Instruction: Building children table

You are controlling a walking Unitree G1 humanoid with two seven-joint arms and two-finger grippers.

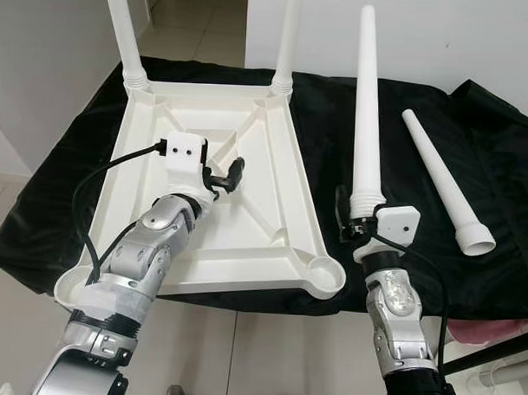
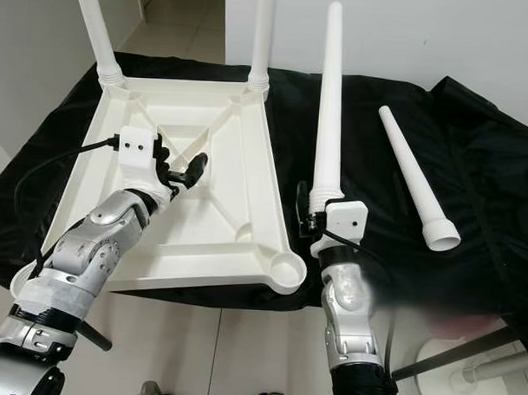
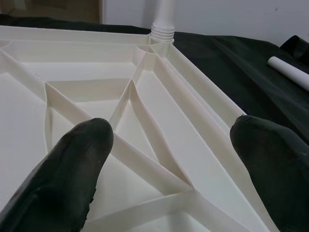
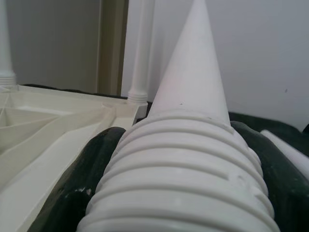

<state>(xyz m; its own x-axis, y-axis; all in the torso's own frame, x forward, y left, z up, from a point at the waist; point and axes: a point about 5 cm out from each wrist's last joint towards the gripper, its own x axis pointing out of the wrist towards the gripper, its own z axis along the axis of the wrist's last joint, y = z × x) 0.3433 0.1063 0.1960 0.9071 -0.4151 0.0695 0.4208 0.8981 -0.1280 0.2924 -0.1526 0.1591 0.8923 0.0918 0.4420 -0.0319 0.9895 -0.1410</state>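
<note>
A white plastic table top (image 1: 274,163) lies upside down on a black cloth, with two white legs (image 1: 289,42) standing in its far corners. My left gripper (image 1: 227,176) hovers open over the ribbed middle of the underside (image 3: 145,121), holding nothing. My right gripper (image 1: 354,220) is shut on the threaded base of a third white leg (image 1: 367,114), which it holds pointing away from me just right of the top's near right corner socket (image 1: 324,274). In the right wrist view the threads (image 4: 183,179) sit between the black fingers (image 4: 91,183). A fourth leg (image 1: 442,182) lies on the cloth to the right.
The black cloth (image 1: 405,124) covers a low surface that ends close to me and falls to a tiled floor. White walls stand behind, with a doorway (image 1: 196,22) at the far left. A dark stand leg and a white pipe (image 1: 501,370) lie on the floor at the lower right.
</note>
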